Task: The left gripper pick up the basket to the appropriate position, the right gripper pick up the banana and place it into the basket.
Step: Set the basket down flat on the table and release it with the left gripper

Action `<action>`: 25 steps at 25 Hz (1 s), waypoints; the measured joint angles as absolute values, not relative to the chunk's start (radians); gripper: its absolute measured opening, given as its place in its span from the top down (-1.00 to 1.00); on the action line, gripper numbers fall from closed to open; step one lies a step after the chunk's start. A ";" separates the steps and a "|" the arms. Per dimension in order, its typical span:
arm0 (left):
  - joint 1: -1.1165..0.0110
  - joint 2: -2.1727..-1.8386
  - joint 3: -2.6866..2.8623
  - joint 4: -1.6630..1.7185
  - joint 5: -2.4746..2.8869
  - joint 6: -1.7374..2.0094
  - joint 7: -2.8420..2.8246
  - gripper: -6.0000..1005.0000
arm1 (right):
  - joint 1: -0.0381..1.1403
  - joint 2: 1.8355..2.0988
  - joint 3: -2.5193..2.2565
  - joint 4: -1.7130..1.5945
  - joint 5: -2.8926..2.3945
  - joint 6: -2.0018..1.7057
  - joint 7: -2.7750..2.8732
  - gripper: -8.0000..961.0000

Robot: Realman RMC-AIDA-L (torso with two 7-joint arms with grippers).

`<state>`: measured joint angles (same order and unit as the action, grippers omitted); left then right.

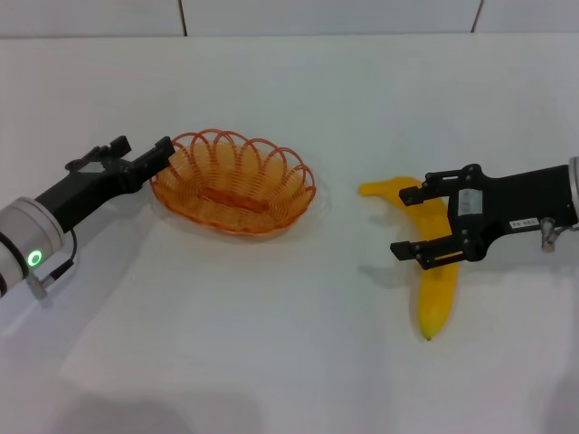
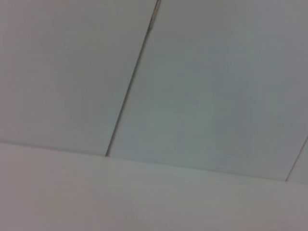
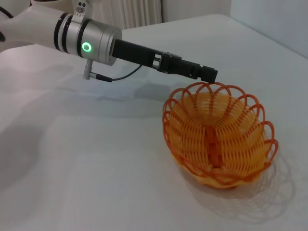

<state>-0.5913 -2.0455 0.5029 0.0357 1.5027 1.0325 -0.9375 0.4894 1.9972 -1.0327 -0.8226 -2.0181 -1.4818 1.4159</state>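
Observation:
The orange wire basket [image 1: 233, 185] sits left of centre on the white table; it also shows in the right wrist view [image 3: 219, 137]. My left gripper [image 1: 164, 152] is at the basket's left rim, its fingers partly open; the right wrist view shows it too [image 3: 208, 73]. The yellow banana [image 1: 438, 289] lies on the table at the right. My right gripper [image 1: 400, 222] is open and hovers above the banana's upper half, both fingers reaching across over it. The left wrist view shows only wall and table.
The white table [image 1: 271, 362] spreads all around, with a tiled wall [image 1: 326, 16] behind it. The left arm's silver cuff [image 1: 27, 244] with a green light is at the left edge. A gap of bare table separates basket and banana.

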 joint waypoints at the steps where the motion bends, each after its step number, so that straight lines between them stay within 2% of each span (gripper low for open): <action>1: -0.590 -2.045 0.503 0.037 1.503 1.036 -0.931 -0.40 | 0.489 1.997 -1.033 -0.822 -2.018 -1.482 1.416 -0.70; 8: -0.554 -2.040 0.510 0.105 1.538 1.123 -0.931 -0.79 | 0.487 1.997 -1.032 -0.821 -2.021 -1.482 1.416 -0.70; 19: -0.471 -2.034 0.513 0.391 1.800 1.248 -1.162 -0.78 | 0.486 1.997 -1.031 -0.821 -2.020 -1.482 1.422 -0.70; 25: -0.441 -2.037 0.512 0.426 1.830 1.247 -1.096 -0.78 | 0.488 1.997 -1.031 -0.821 -2.014 -1.482 1.431 -0.70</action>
